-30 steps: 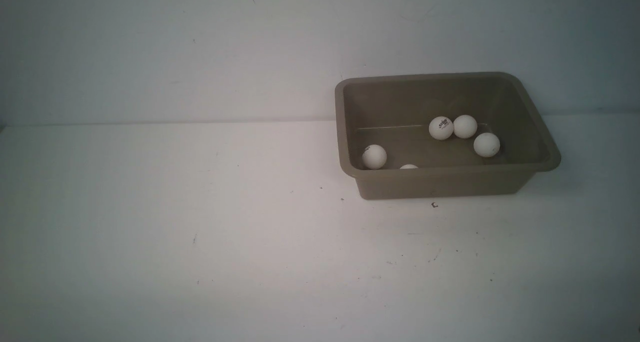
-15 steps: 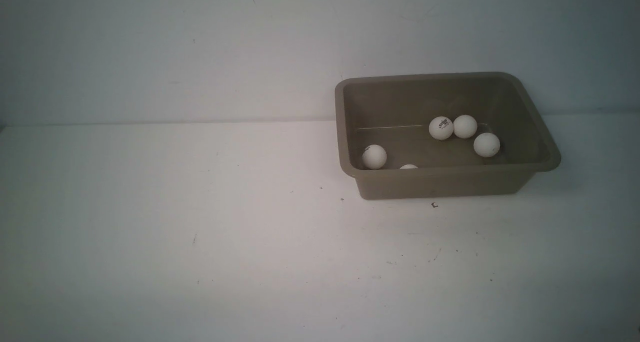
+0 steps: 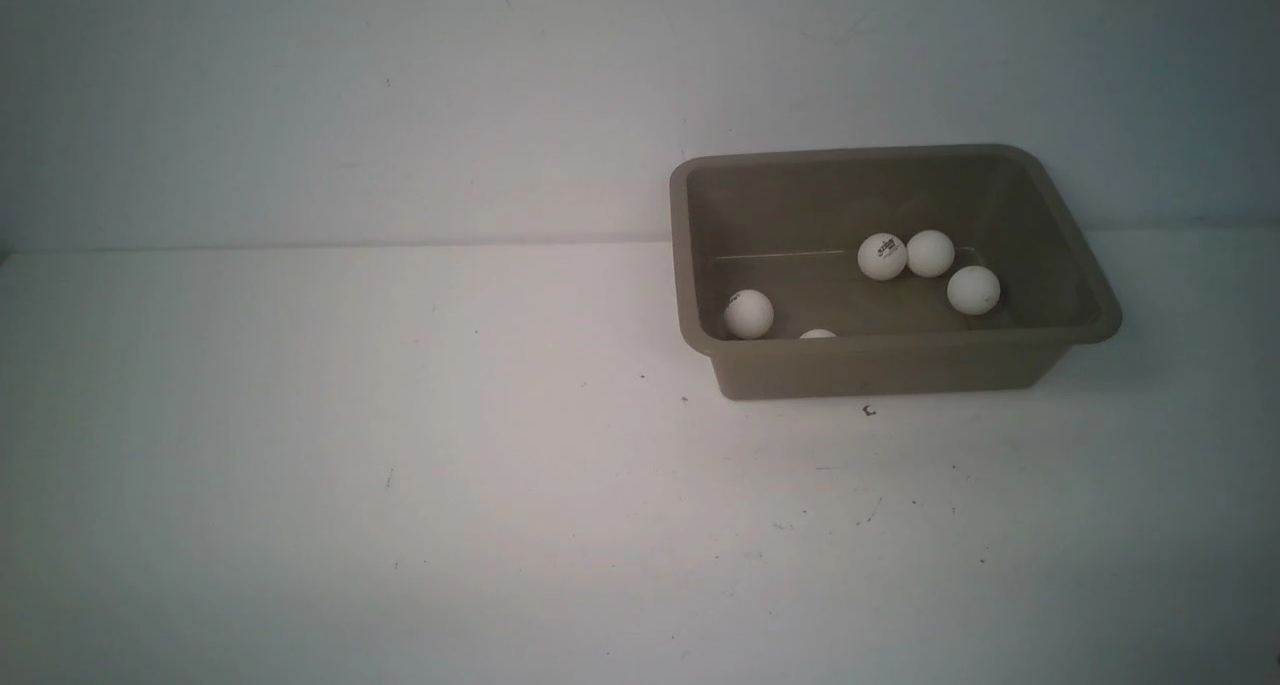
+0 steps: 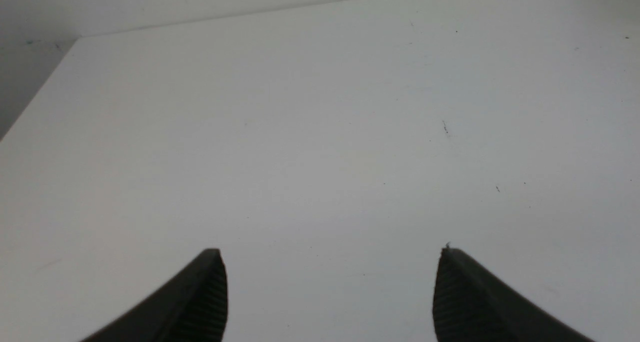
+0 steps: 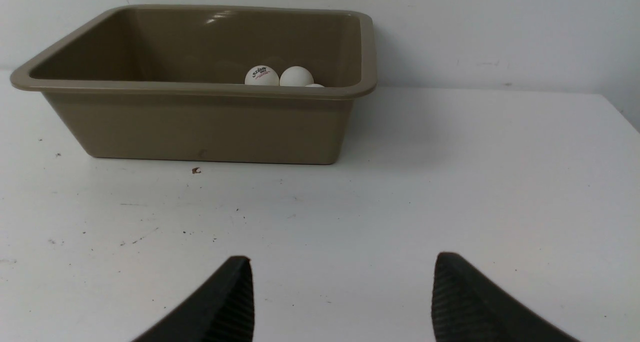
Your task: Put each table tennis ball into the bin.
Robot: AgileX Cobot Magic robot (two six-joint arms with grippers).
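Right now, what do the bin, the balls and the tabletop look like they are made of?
The bin looks like moulded plastic, taupe with a slight sheen: a glint on its inner wall, rounded corners, flared rim. The balls look like matte white plastic; one carries a printed logo. The tabletop is smooth, white and scuffed, possibly laminate; the look leaves that open.

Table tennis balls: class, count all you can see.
5, all inside the bin: two touching at the back, one right, one front-left, one half-hidden behind the front rim.
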